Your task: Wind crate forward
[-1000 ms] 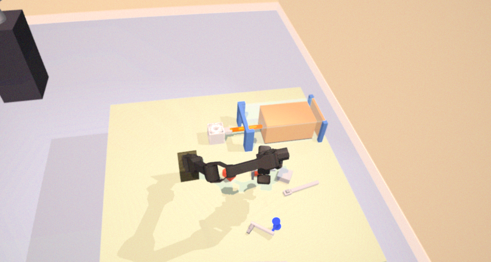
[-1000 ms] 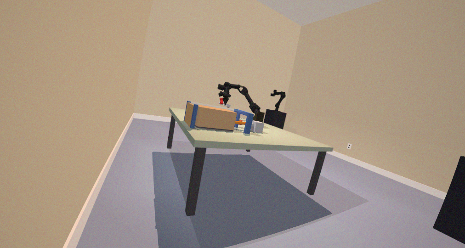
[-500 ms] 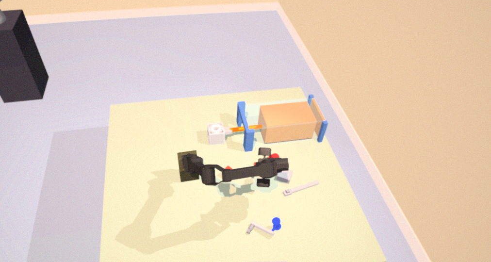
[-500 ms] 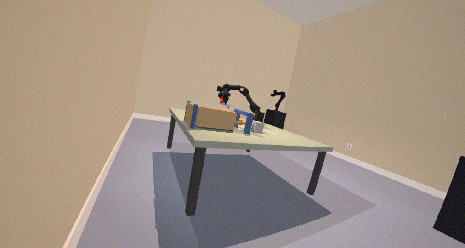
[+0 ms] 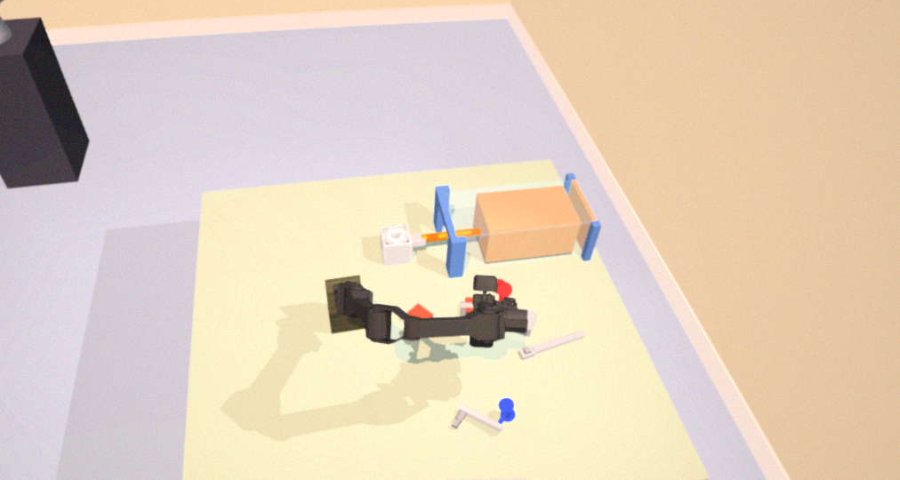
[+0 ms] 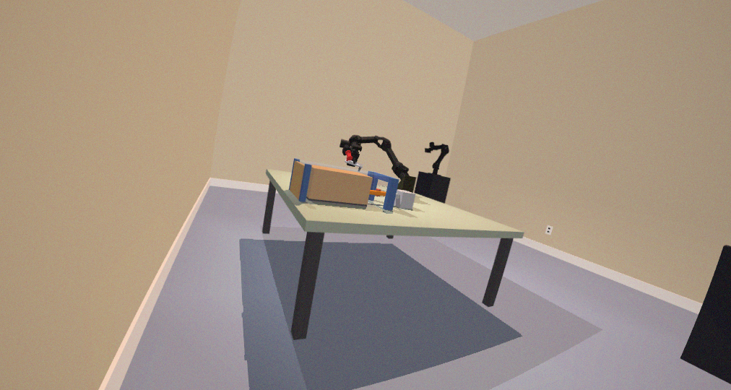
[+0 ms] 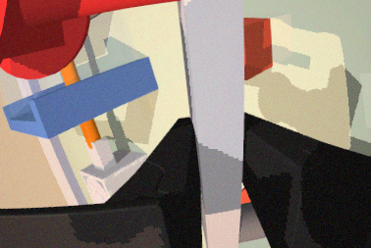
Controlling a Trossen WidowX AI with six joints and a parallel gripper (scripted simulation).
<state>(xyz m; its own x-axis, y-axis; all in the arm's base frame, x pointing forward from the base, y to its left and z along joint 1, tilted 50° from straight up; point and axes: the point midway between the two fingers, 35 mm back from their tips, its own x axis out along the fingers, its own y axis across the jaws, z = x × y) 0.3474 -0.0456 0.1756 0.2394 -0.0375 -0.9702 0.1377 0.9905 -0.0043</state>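
My gripper (image 7: 209,126) (image 6: 354,162) is shut on the grey bar of a crank handle with a red knob, held above the bench. The red-knobbed handle (image 7: 216,58) (image 5: 502,290) (image 6: 348,155) has its knob at upper left in the wrist view; its key end is out of sight there. The white winch (image 5: 397,250) (image 6: 407,200) (image 7: 95,185) stands in front of the rack, with a round hole on top. An orange strap (image 5: 434,236) (image 7: 91,133) runs from it to the crate (image 5: 528,225) (image 6: 337,185). The crate sits flat, with a gap between its front and the blue frame (image 5: 456,260) (image 6: 390,197) (image 7: 95,98).
A crank with a blue knob (image 5: 506,405) and a flat grey bar tool (image 5: 557,343) lie on the bench. A red block (image 5: 419,311) lies below the arm, and a grey block (image 5: 531,319) is partly hidden behind it. Clear panels guard the crate's sides.
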